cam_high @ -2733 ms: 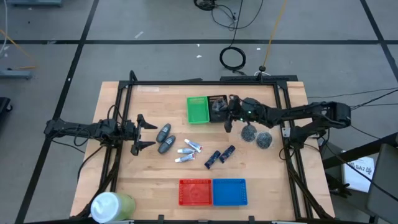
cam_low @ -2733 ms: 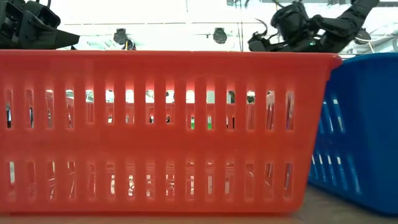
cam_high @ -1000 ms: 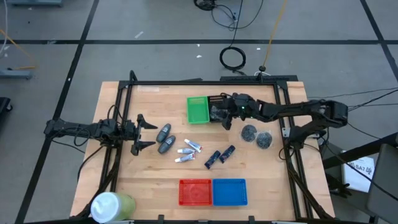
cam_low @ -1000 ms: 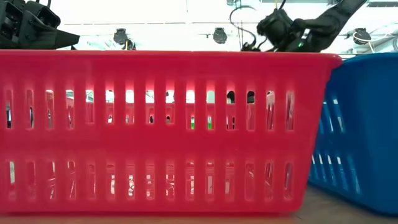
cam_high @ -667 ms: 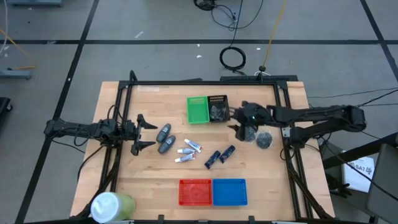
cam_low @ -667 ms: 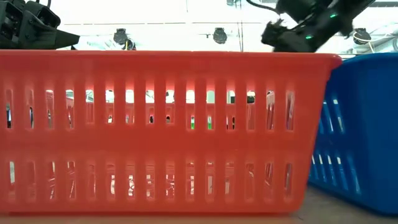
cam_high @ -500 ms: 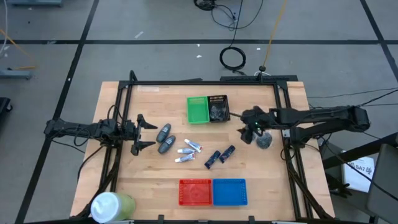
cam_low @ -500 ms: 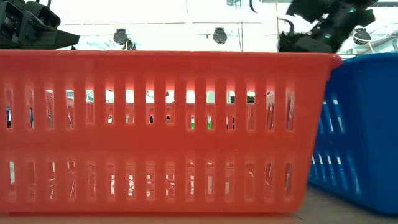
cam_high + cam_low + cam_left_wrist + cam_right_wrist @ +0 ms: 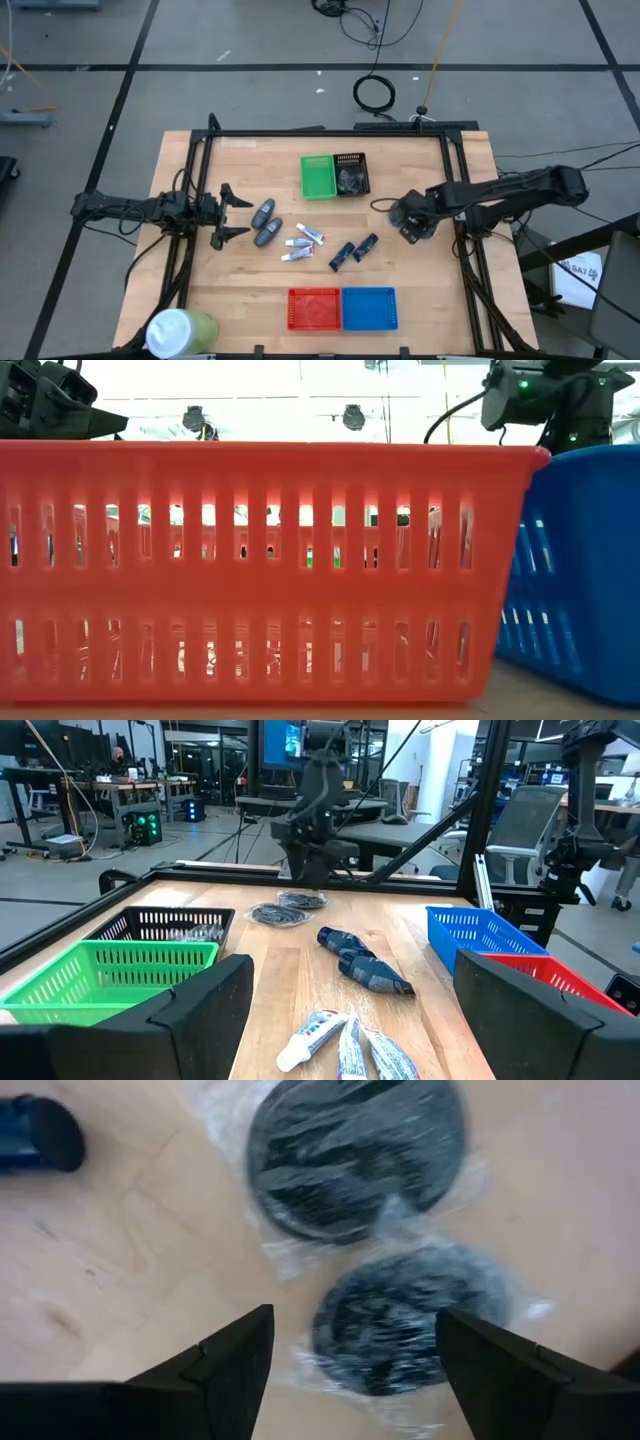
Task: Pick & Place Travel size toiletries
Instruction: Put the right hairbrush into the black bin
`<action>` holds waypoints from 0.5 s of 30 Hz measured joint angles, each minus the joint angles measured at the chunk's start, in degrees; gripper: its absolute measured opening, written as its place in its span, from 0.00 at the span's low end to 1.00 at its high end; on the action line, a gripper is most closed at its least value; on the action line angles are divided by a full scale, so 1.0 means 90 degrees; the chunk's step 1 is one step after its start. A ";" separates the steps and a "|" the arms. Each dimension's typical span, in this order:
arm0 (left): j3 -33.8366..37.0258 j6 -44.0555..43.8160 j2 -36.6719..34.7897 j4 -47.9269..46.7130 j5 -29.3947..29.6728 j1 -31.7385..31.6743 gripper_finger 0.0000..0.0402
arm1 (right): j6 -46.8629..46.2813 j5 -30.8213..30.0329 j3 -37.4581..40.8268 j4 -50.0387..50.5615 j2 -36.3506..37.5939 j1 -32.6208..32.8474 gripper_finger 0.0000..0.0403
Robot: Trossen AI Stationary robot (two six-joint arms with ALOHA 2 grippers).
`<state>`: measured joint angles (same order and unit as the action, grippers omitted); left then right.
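Jaws spread wide on right gripper [image 9: 352, 1342], poised over 2 grey round pieces [image 9: 358, 1150] in clear wrap on table [image 9: 250, 275], left gripper [image 9: 232, 212] released, idle beside 2 grey oval containers [image 9: 265, 223]

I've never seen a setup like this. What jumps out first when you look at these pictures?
The right gripper hangs open just above two dark round pieces wrapped in clear plastic, at the table's right side. Next come the bright trays: green tray beside a black tray at the far edge, red tray and blue tray at the near edge. The left gripper waits open at the left, beside two grey oval containers.
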<state>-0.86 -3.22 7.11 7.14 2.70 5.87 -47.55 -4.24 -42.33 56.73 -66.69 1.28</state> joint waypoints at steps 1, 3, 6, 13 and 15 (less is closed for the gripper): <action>0.0000 0.0000 -0.0001 0.0002 0.0000 0.0001 0.84 | -0.0049 0.0002 0.0002 -0.0008 -0.0111 0.0066 0.66; 0.0000 0.0000 0.0000 0.0002 0.0000 0.0000 0.84 | -0.0168 0.0006 0.0001 -0.0001 -0.0373 0.0205 0.66; 0.0000 -0.0001 -0.0001 0.0001 0.0001 0.0001 0.84 | -0.0355 0.0144 0.0002 -0.0039 -0.0745 0.0408 0.66; 0.0000 -0.0002 0.0000 0.0002 0.0000 0.0002 0.84 | -0.0485 0.0156 0.0000 -0.0144 -0.1566 0.0544 0.66; 0.0000 -0.0001 0.0000 0.0000 0.0000 0.0002 0.84 | -0.0502 0.0153 -0.0004 -0.0155 -0.1759 0.0539 0.66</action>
<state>-0.86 -3.24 7.11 7.14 2.70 5.89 -52.07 -2.86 -42.36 55.34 -82.52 6.13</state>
